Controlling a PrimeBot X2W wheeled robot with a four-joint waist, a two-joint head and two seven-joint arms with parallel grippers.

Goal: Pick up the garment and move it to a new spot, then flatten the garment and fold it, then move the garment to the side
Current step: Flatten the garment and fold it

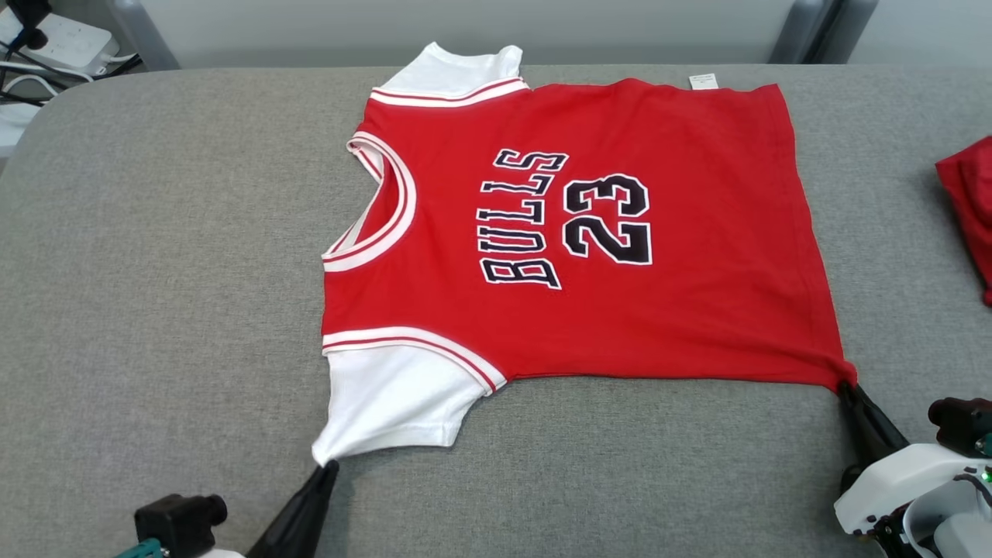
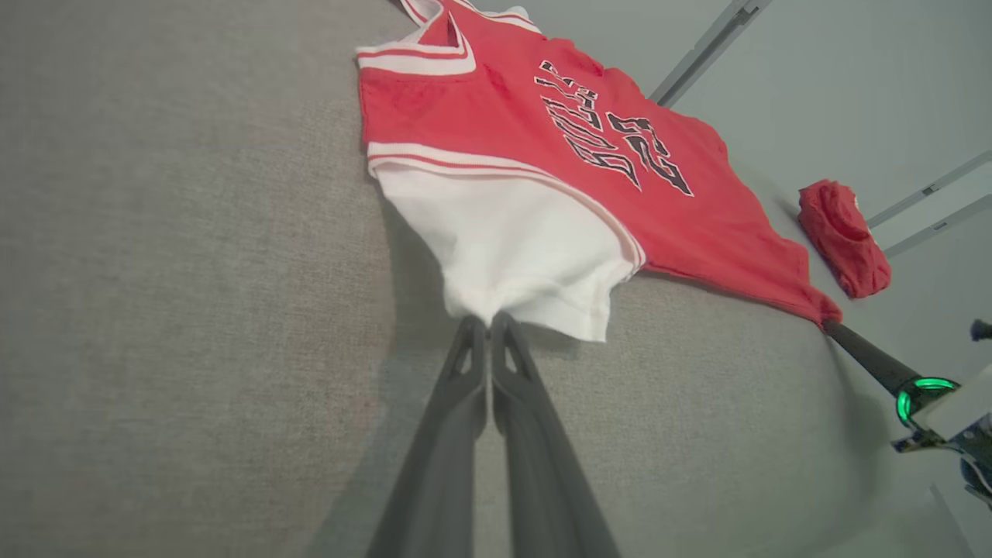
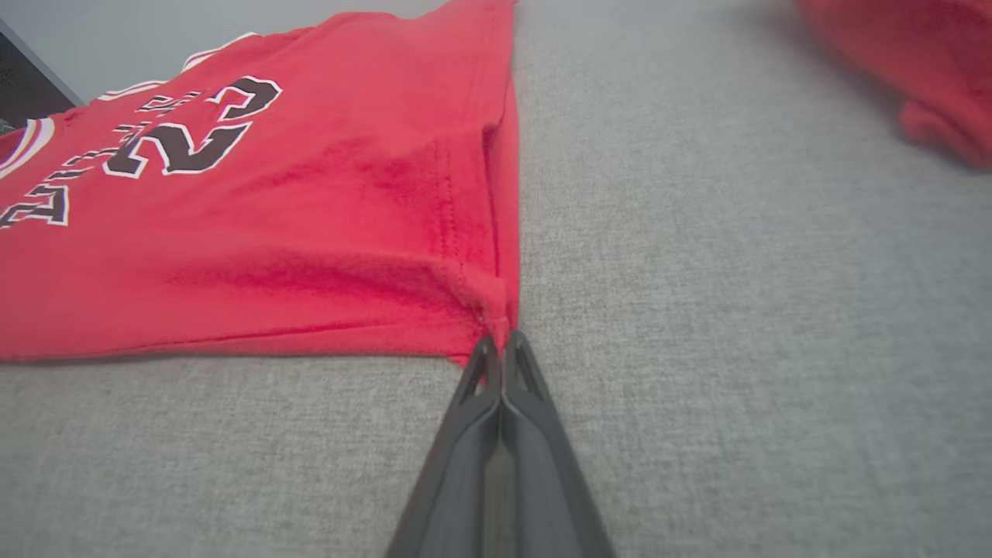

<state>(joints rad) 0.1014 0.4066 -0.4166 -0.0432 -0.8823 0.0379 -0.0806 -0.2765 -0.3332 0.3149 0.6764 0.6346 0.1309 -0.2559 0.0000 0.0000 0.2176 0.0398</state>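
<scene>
The garment (image 1: pixel 682 256) is a red jersey with white sleeves and black "BULLS 23" lettering, spread flat on the grey padded table (image 1: pixel 155 294), collar to the left. My left gripper (image 1: pixel 328 465) is shut on the corner of the near white sleeve (image 1: pixel 395 403); the left wrist view shows that sleeve (image 2: pixel 511 248) bunched at my closed fingertips (image 2: pixel 488 319). My right gripper (image 1: pixel 846 387) is shut on the near hem corner of the garment, and in the right wrist view the red cloth (image 3: pixel 310 217) puckers at the closed tips (image 3: pixel 502 341).
A second red cloth (image 1: pixel 969 209) lies bunched at the table's right edge, also seen in the left wrist view (image 2: pixel 845 236). A power strip with cables (image 1: pixel 54 46) sits beyond the table's far left corner. Bare grey padding lies left of and in front of the jersey.
</scene>
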